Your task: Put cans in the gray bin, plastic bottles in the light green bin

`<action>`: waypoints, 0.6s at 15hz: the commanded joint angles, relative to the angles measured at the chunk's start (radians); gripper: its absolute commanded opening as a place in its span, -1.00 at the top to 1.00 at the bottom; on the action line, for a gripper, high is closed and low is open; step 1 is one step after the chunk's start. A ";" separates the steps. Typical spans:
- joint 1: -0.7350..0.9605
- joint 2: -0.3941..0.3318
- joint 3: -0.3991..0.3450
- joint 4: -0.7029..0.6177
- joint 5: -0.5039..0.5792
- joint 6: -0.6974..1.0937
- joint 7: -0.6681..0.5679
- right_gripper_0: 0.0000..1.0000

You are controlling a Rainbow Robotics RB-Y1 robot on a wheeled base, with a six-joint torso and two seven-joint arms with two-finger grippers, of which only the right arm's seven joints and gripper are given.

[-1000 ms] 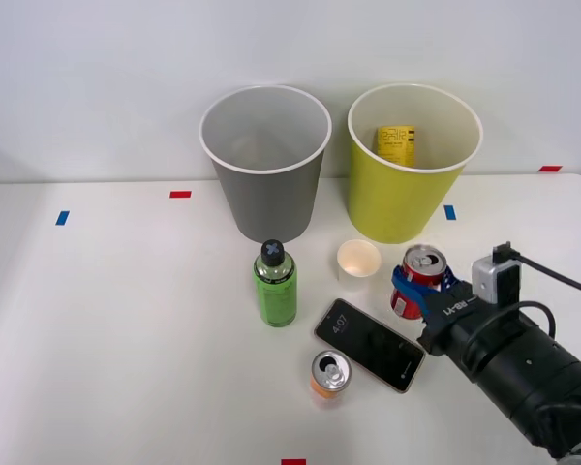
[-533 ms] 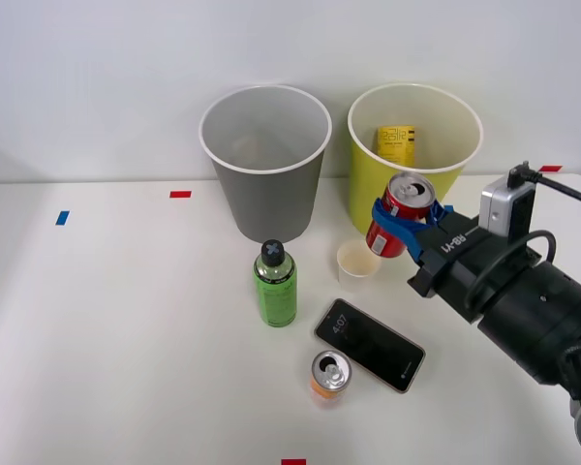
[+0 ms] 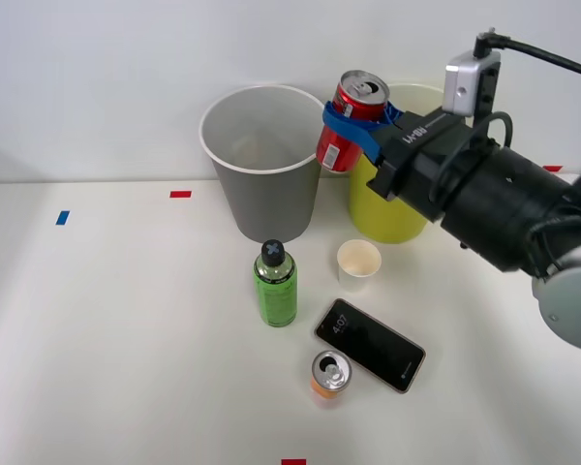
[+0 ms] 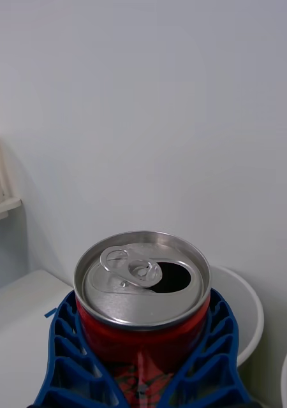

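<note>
The right pincer (image 3: 356, 124) pinches the red can (image 3: 349, 121) aloft beside the gray bin (image 3: 265, 165). Centre the can over that bin's opening before releasing.

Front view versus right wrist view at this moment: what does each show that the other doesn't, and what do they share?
Front view alone: the green bottle, orange can, paper cup and phone on the white table, plus the light green bin behind the arm.

Right wrist view alone: a close-up of the red can's lid, its pull tab lifted and the mouth open.

Shared: the right gripper shut on the red can, raised above the table between the two bins. The white rim in the wrist view is probably the gray bin.
</note>
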 commanded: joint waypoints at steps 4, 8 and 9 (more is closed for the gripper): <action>-0.327 0.100 0.101 0.365 -0.020 -0.061 -0.009 1.00; -0.482 0.156 0.180 0.585 -0.020 -0.153 -0.002 1.00; -0.499 0.160 0.196 0.605 -0.020 -0.169 -0.002 1.00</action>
